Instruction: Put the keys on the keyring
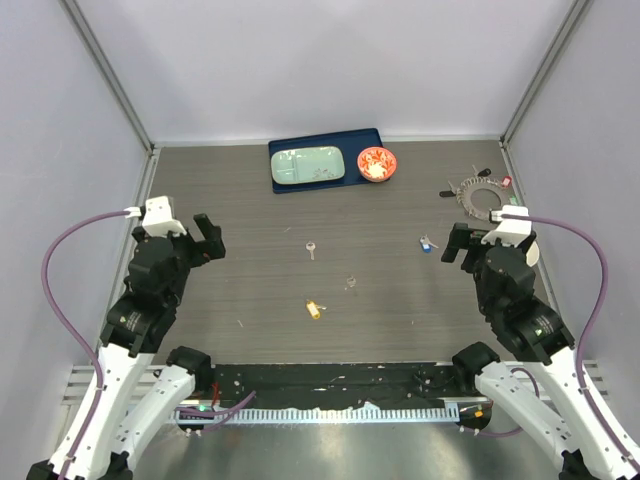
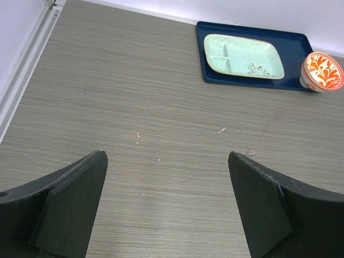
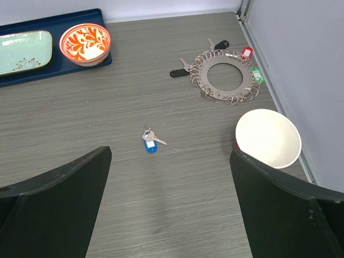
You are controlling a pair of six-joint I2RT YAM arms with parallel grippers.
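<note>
L hand (image 1: pixel 208 238) hovers over the counter (image 1: pixel 250 200), fingers wide apart, nothing btwn them. R hand (image 1: pixel 457 246) is the same: fingers spread, holding nothing, above the counter's right side.

Blue-headed key (image 3: pixel 150 141) lies flat just ahead of R hand, a bit left of its centre line, silver metal showing beside the blue head. Keyring (image 3: pixel 204 75) lies flat farther ahead & to R hand's right, near the side wall. It's fringed all round w/ small silver wire rings, w/ a red tag (image 3: pixel 246 52) & a green tag (image 3: pixel 257 75) on its wall side. Two black-headed keys (image 3: pixel 177 72) sit at its left & far edges. White bowl (image 3: pixel 267 137) stands upright close ahead of R hand's right finger, btwn hand & keyring, apart from the ring.

Silver key (image 1: pixel 311 249) lies mid-counter btwn the two hands, well right of L hand. Yellow-headed key (image 1: pixel 314 310) lies closer to the arm bases, back & right of L hand. Tiny wire loop (image 1: pixel 351 284) lies btwn those two, slightly toward R hand. All three keys lie apart from the keyring, none on it.

Far ahead of L hand & to its right: blue tray (image 2: pixel 242 82) w/ green plate (image 2: pixel 243 55) on it. Red-patterned bowl (image 2: pixel 322 71) is at the tray's right end; on the rim or just beside, can't tell.
</note>
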